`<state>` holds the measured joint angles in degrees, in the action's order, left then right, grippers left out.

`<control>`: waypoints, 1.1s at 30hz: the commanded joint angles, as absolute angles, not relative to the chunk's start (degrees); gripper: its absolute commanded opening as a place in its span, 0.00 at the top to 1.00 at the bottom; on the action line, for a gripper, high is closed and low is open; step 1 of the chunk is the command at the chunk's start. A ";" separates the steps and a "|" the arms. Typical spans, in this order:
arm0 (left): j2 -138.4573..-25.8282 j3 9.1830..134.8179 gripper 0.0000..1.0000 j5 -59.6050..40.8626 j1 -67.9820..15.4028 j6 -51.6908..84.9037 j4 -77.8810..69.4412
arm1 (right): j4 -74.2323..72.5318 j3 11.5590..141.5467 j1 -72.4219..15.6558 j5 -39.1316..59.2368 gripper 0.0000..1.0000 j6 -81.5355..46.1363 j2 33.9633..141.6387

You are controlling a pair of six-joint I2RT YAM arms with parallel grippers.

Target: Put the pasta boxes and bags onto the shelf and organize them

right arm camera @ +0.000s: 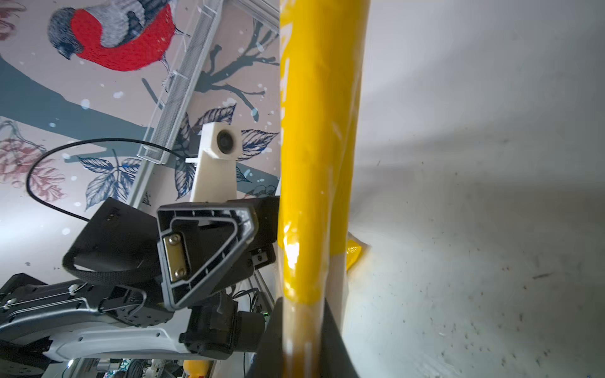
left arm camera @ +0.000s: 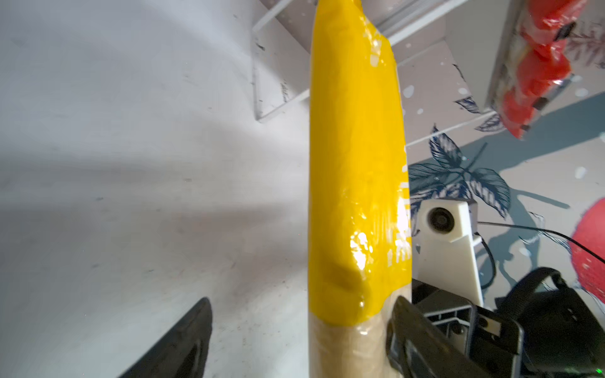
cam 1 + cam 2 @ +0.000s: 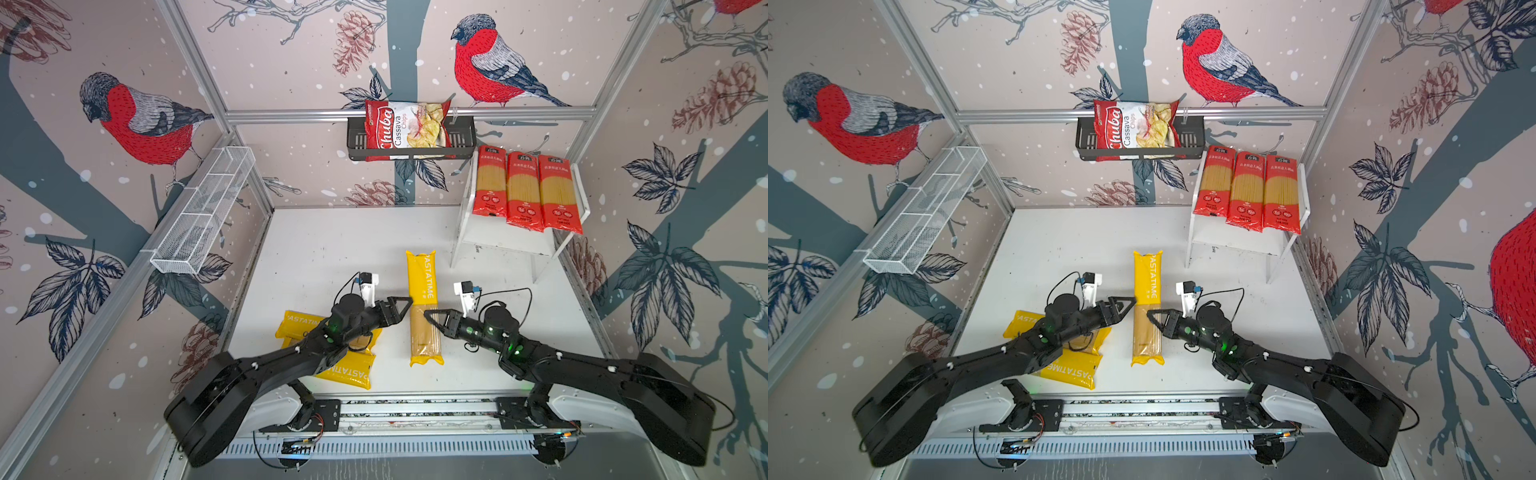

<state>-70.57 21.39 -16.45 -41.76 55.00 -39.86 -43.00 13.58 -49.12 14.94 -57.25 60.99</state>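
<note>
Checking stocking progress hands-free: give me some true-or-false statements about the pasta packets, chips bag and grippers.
1. Three red packets lie on top of the shelf. True.
2. The chips bag sits on the shelf. False: it is in the black basket.
3. The right gripper is shut on the middle yellow packet. True.
4. The left gripper is clamped shut. False: its jaws stand open around that packet.
5. Every yellow packet is shelved. False: none is; the other two yellow packets lie on the table.
</note>
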 commanded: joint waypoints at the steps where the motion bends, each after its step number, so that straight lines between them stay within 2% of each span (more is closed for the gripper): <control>1: -75.69 23.67 0.16 -20.21 -41.83 54.10 -51.75 | -44.83 13.86 -48.26 13.15 0.99 -56.13 57.13; 9: -86.20 31.33 0.23 -28.90 -41.86 57.29 -62.47 | -41.57 13.02 -46.91 12.27 1.00 -56.66 51.66; 18: -89.55 34.87 0.28 -32.24 -42.22 58.31 -64.30 | -43.07 10.07 -46.90 11.59 1.00 -59.26 45.84; 27: -93.63 35.80 0.25 -31.34 -43.59 58.76 -66.87 | -38.78 10.23 -46.76 11.07 1.00 -58.97 39.86; 31: -96.56 39.87 0.31 -33.76 -44.16 60.96 -68.61 | -37.06 10.29 -46.76 10.17 1.00 -59.13 38.77; 33: -96.59 41.67 0.38 -34.44 -44.38 60.07 -67.30 | -37.17 9.48 -46.80 9.22 1.00 -58.98 38.61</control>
<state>-96.36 39.66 -32.16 -44.12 60.01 -63.44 -31.11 9.50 -46.76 10.66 -59.81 39.24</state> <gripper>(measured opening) 0.650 0.147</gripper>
